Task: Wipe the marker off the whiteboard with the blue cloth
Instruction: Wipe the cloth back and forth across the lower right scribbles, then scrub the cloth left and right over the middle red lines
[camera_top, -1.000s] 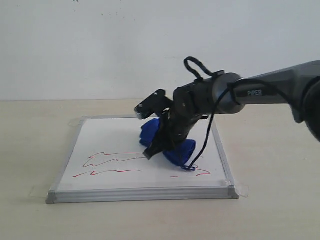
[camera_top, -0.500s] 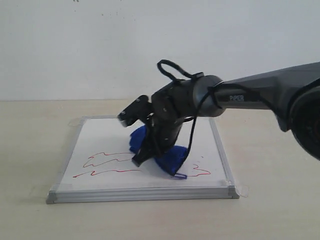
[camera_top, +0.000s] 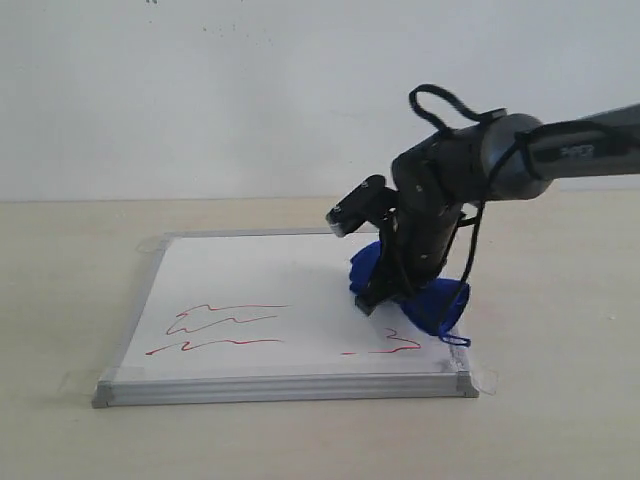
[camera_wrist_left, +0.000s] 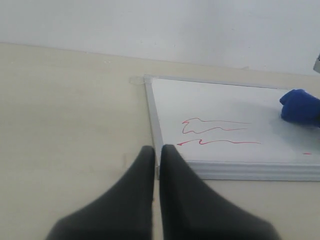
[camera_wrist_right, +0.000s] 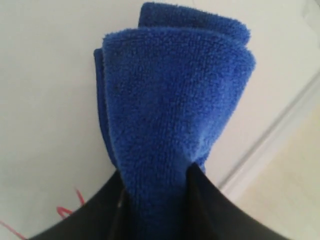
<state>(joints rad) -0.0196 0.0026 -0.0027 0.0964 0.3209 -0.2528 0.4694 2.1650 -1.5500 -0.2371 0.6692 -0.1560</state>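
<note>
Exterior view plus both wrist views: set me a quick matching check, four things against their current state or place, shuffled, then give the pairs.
Things:
1. blue cloth
2. marker lines
3. left tool
4. right tool

States or places:
A. shut, holding nothing
B. red, mostly on the left half of the whiteboard in the exterior view
C. shut on the cloth
D. bunched up near the whiteboard's right edge

Pairs: 1-D, 2-B, 3-A, 4-C
</note>
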